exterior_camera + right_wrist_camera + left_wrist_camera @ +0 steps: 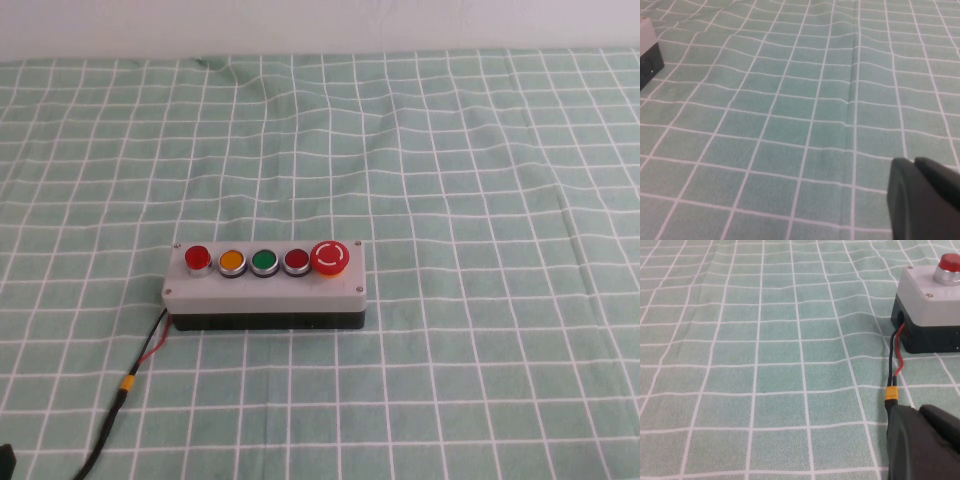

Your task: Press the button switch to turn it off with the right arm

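Observation:
The grey button box (265, 290) lies on the green checked cloth with five buttons in a row. The button switch (197, 258), small, bright red and silver-ringed, is the box's left end button; it also shows in the left wrist view (949, 263). My right gripper (914, 162) is shut and empty over bare cloth, far to the right of the box, whose corner (647, 47) just shows. My left gripper (917, 412) is shut and empty, near the table's front left, by the box's cable. Only its tip reaches into the high view.
After the button switch come an orange button (232, 261), a green one (264, 261), a maroon one (296, 261) and a large red mushroom button (330, 257). A red and black cable (140, 370) runs from the box's left end to the front edge.

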